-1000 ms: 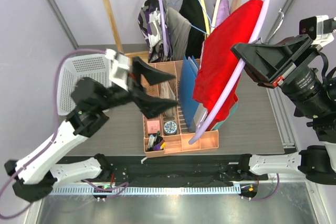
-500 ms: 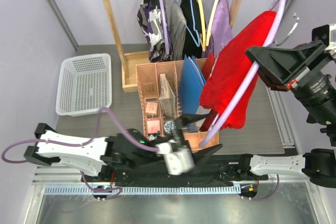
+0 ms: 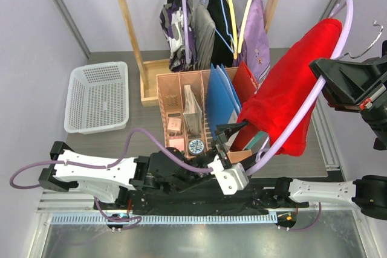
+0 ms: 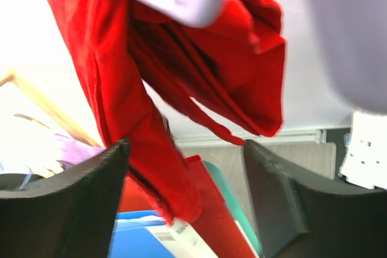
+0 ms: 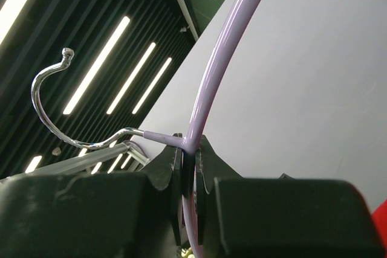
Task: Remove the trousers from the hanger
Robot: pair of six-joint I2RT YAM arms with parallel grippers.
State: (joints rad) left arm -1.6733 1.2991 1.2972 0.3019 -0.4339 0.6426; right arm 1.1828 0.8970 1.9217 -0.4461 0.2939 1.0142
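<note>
Where the left wrist view looks up between them, the left fingers (image 4: 72,203) stand spread wide and hold nothing. The lowest fold of the trousers (image 4: 175,107) hangs in the gap above their tips; whether cloth touches either one cannot be told.

Item: right fingers (image 5: 162,170), closed on the hanger (image 5: 221,58) at its neck, just below the metal hook (image 5: 51,86).

Item: trousers (image 3: 290,98), bright red, draped over the lavender hanger (image 3: 266,149), held aloft at the 3 o'clock side of the top view, above the peach desk organiser (image 3: 162,101) on the surface (image 3: 103,143).

Long axis of hanger and garment: 1 o'clock down to 7 o'clock, lower end toward the left fingers (image 3: 230,130).

Bearing: bulk of cloth at about 2 o'clock from the left fingers, the free and nearer pair; the right fingers (image 3: 331,75) are taken up with the hanger.

Judgement: the left fingers should close on the hanging fold, then draw toward 8 o'clock, roughly along the axis, so the cloth slides off.
</note>
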